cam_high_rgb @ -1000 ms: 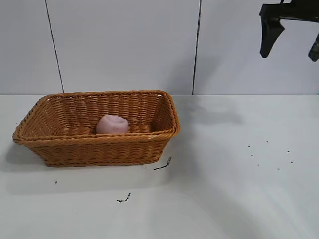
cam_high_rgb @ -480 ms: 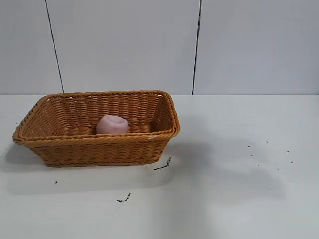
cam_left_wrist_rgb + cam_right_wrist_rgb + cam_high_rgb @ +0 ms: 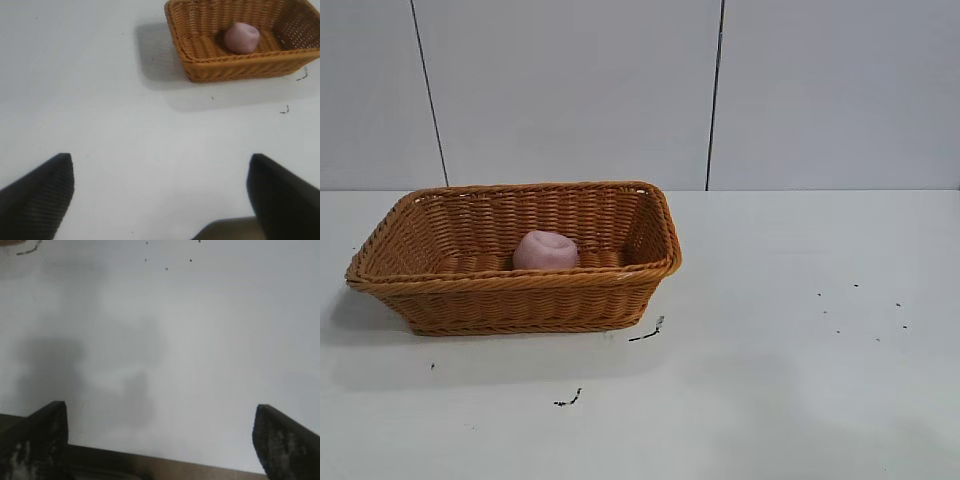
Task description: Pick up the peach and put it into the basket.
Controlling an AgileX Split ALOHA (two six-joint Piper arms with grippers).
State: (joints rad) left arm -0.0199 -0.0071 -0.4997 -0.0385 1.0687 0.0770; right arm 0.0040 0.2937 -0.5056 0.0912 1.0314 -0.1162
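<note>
The pale pink peach (image 3: 545, 250) lies inside the orange-brown wicker basket (image 3: 650, 215) at the left of the table. Both show in the left wrist view, the peach (image 3: 241, 37) in the basket (image 3: 200, 70) far from that arm. Neither arm shows in the exterior view. My left gripper (image 3: 160, 162) is open and empty over bare white table, well away from the basket. My right gripper (image 3: 160, 412) is open and empty above bare table, with nothing between its fingers.
The white table (image 3: 800, 380) carries small dark specks (image 3: 860, 310) at the right and dark scraps (image 3: 648, 331) in front of the basket. A grey panelled wall stands behind. The table's brown front edge (image 3: 150, 467) shows in the right wrist view.
The right gripper, seen at the upper right one second ago, has gone out of the exterior view. Its shadow on the table has faded. The peach and basket have not moved.
</note>
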